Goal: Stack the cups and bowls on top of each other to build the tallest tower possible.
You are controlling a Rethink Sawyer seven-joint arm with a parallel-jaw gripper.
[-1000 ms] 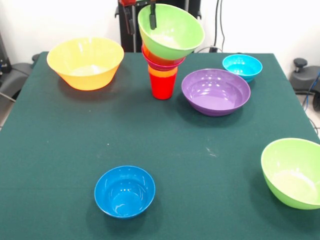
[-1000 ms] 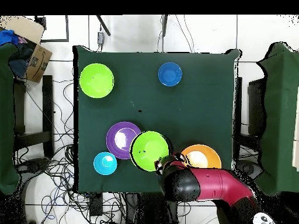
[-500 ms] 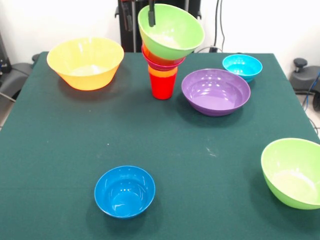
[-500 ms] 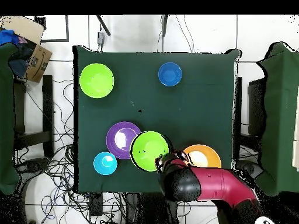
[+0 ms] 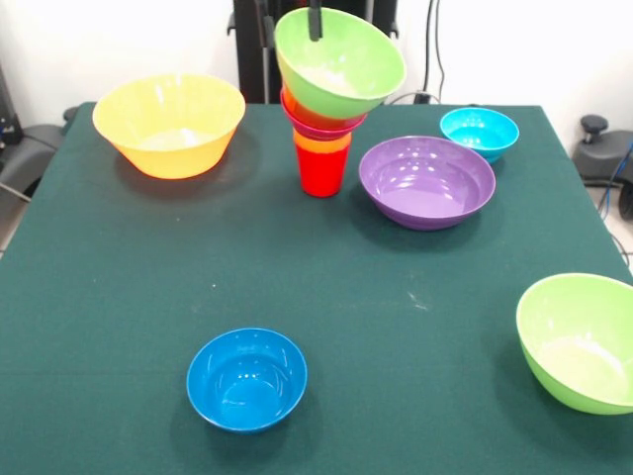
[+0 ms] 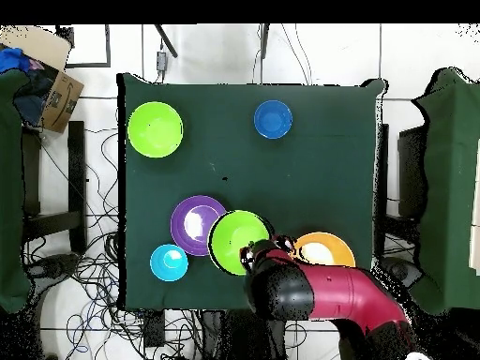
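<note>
The tower stands at the table's far middle. A red cup [image 5: 321, 170] is its base, with an orange cup, a pink bowl and an orange bowl above it. A lime green bowl [image 5: 341, 61] sits tilted on top and also shows in the overhead view [image 6: 234, 240]. My gripper [image 5: 315, 28] hangs at this bowl's far rim. One dark finger [image 5: 315, 22] shows just inside the rim, and the bowl rests on the tower by itself. The red arm [image 6: 323, 295] reaches in from the base.
Loose bowls lie around the table [image 5: 326, 267]. A large yellow-orange bowl [image 5: 169, 124] is far left, a wide purple one [image 5: 426, 181] is right of the tower, and a light blue one [image 5: 479, 132] is behind it. A dark blue bowl [image 5: 246, 378] is near, and a second lime green bowl [image 5: 579, 341] is near right.
My gripper has slid right along the top bowl's rim and risen a little. The green bowl and the tower have stayed in place.
</note>
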